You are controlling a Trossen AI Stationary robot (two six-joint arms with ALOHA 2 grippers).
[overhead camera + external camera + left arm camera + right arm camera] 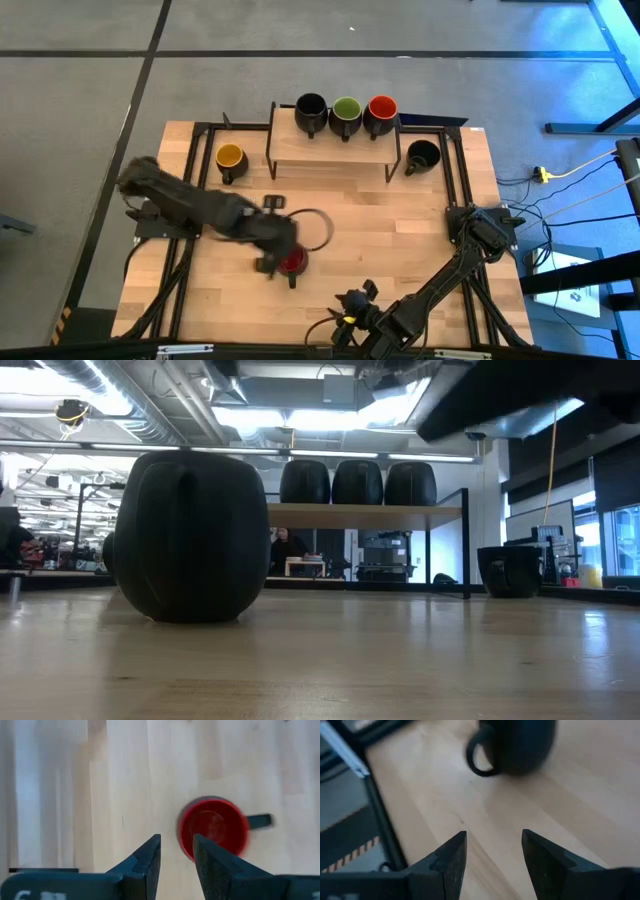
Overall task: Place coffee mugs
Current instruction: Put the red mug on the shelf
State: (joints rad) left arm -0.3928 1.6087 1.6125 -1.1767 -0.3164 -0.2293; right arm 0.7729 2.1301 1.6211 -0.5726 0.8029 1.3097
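A black mug with a red inside (293,262) stands upright near the table's near middle; in the low view it shows as a big black mug (190,535), handle toward the camera. My left gripper (278,258) hovers over it, open with a narrow gap (176,837). The red mug (214,827) sits just beside one finger, not between them. On the shelf (332,143) stand three mugs: black (311,110), green (346,112), red (381,111). A yellow mug (230,157) and a black one (423,155) rest on the table. My right gripper (352,300) waits open (494,834) at the near edge.
A thin dark loop of my left arm's cable hangs in the air beside the gripper. The shelf's black frame legs (272,150) stand at the far middle, and black rails (455,170) run along both table sides. Bare wood shows between the red mug and the right arm's base (485,228).
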